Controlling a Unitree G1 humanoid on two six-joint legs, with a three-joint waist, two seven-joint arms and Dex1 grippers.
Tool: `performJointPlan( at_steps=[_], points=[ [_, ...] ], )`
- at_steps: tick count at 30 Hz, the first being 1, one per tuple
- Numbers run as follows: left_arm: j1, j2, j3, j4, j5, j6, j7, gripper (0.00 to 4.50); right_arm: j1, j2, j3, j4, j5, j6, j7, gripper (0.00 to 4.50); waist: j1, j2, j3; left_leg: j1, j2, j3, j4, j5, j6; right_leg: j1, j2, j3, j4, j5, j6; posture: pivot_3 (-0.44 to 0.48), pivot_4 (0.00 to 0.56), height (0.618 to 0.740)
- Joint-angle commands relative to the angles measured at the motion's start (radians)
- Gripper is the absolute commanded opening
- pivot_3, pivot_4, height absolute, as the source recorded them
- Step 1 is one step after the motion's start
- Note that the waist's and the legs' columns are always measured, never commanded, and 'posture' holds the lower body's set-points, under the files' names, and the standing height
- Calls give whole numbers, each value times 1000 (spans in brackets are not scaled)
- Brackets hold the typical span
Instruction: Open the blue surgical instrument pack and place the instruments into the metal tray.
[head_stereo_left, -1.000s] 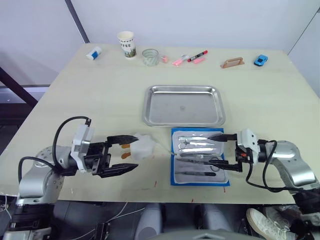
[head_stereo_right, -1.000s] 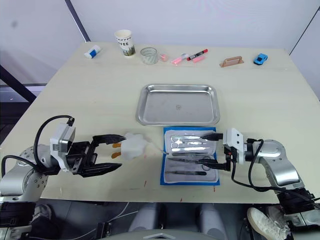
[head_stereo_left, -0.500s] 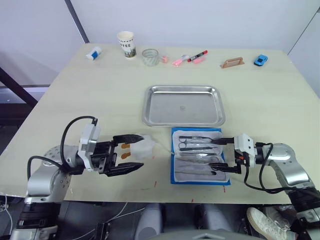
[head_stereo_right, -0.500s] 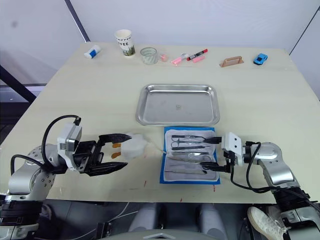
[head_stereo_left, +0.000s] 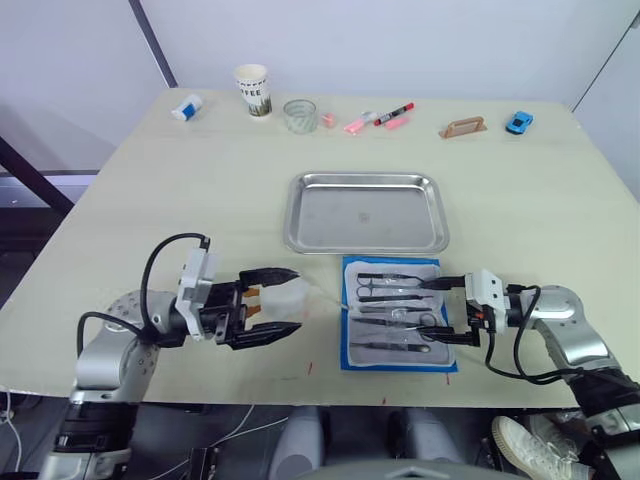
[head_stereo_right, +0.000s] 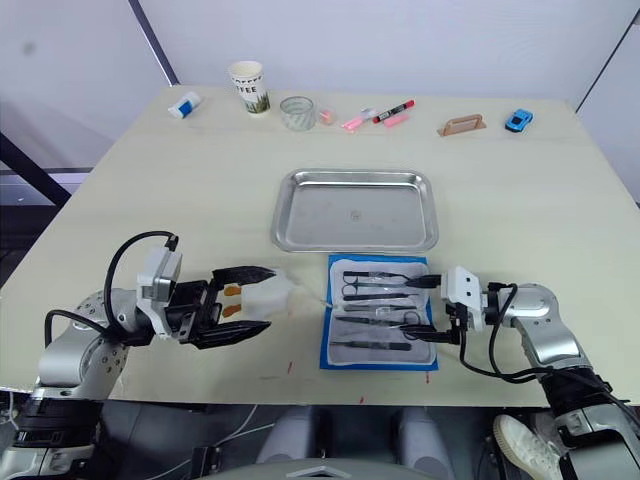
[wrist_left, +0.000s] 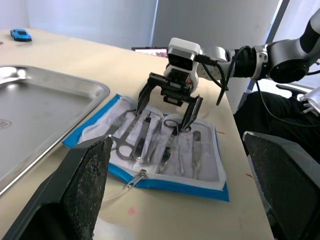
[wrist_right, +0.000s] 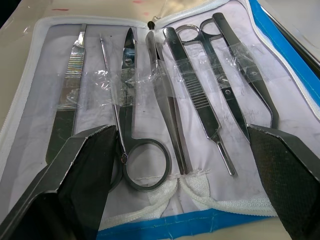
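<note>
paper cup (head_stereo_left: 253, 88), glass (head_stereo_left: 300, 114), markers (head_stereo_left: 394, 111), toy car (head_stereo_left: 520, 122) along table's far edge.

— Where does the metal tray (head_stereo_left: 367, 211) sit?
— At table centre, with the blue surgical instrument pack (head_stereo_left: 397, 327) lying open just beside it at 6 o'clock, the instruments (wrist_right: 170, 100) side by side in it.

— And the grippers?
— The right gripper (head_stereo_left: 441, 318) is at the pack's 3 o'clock edge, the left gripper (head_stereo_left: 270, 305) off its 9 o'clock side; a paper cup (head_stereo_left: 253, 88) stands far at 11 o'clock.
</note>
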Motion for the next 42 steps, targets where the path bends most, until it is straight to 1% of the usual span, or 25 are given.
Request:
performJointPlan(
  at_steps=[1, 9, 12, 14, 21, 24, 29, 33, 36, 40, 42],
  points=[
    [-8, -1, -2, -11, 3, -10, 7, 4500, 27, -6, 37, 66, -67, 42, -17, 4448, 0, -1, 0, 0, 0, 0, 0, 0, 0, 0, 0, 0, 0, 0, 0, 0, 150, 740],
    [5, -16, -1, -6, 37, -13, 65, 4500, 31, -2, 40, 61, -66, 54, -23, 4448, 0, -1, -1, 2, 0, 0, -1, 0, 0, 1, 0, 0, 0, 0, 0, 0, 150, 740],
    [1, -21, 8, 10, 43, -6, 96, 4500, 32, 0, 39, 57, -65, 56, -26, 4448, 0, -1, -1, 2, 0, 0, -1, 0, 0, 1, 0, 0, 0, 0, 0, 0, 150, 740],
    [-1, -24, 18, 32, 56, -30, 106, 4500, 33, 1, 38, 49, -64, 61, -28, 4448, -1, -1, -1, 2, 0, 1, -2, 0, 0, 1, 0, 0, 0, 0, -1, 0, 150, 740],
    [3, 6, 30, 83, 70, -29, 93, 4500, 40, 6, 39, 25, -61, 71, -34, 4448, -2, -1, -1, 9, 0, 3, -5, 0, 0, 5, 0, 3, 0, -1, -2, 0, 150, 740],
    [5, 23, 35, 100, 97, -35, 116, 4500, 44, 4, 38, 15, -60, 76, -38, 4448, -2, -1, -1, 9, 1, 3, -5, 0, 0, 5, 0, 3, 0, -1, -2, 0, 150, 740],
    [4, 55, 23, 104, 122, -20, 120, 4500, 47, 2, 41, 5, -60, 82, -39, 4448, -2, -1, -1, 9, 1, 3, -5, 0, 0, 5, 0, 3, 0, -1, -2, 0, 150, 740],
    [-67, 87, -32, 72, 149, 57, 141, 4500, 46, 3, 43, 0, -59, 88, -40, 4448, -1, -1, -1, 9, 1, 3, -5, 0, 0, 5, 0, 2, 0, -1, -2, 0, 150, 740],
    [-133, 86, -76, 37, 153, 137, 179, 4500, 43, 4, 43, -5, -60, 94, -40, 4448, -2, -1, -1, 9, 1, 3, -5, 0, 0, 5, 0, 2, 0, -1, -2, 0, 150, 740],
    [-205, 68, -145, -6, 163, 189, 201, 4500, 42, 5, 45, -9, -62, 98, -46, 4448, -5, -1, -1, 9, 1, 3, -5, 0, 0, 5, 1, 3, 0, -1, -2, 0, 150, 740],
    [-274, 40, -187, 39, 185, 200, 209, 4500, 43, 7, 45, -15, -61, 101, -51, 4448, -7, 0, 0, 9, 1, 3, -5, 0, 0, 5, 1, 4, 0, -2, -2, 0, 150, 740]
  ],
)
